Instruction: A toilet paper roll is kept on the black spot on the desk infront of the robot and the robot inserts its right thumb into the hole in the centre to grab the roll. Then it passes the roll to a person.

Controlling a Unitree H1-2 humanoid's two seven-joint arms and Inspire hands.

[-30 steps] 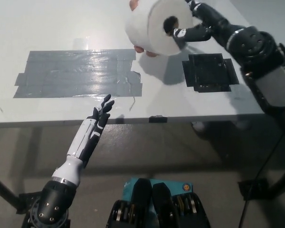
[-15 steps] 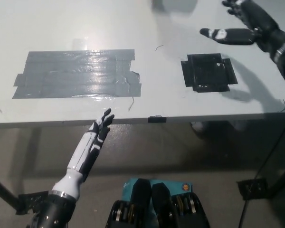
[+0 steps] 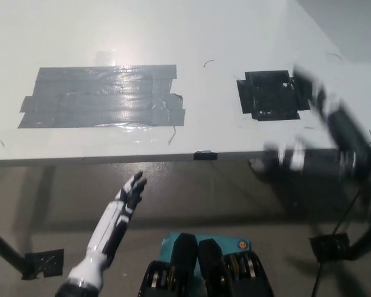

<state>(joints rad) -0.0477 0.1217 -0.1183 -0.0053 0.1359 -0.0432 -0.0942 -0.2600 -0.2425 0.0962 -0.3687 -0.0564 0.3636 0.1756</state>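
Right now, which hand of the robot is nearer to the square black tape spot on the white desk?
Right. The black right hand, motion-blurred, is just beside the square black tape spot, to its right and nearer the desk's front edge. The white left hand is below that edge, far to the left.

grey tape patch (image 3: 102, 96): upper left of frame, flat on white desk (image 3: 191, 37) | teal object (image 3: 201, 242): bottom centre, below desk edge | dark floor (image 3: 235, 192): lower half
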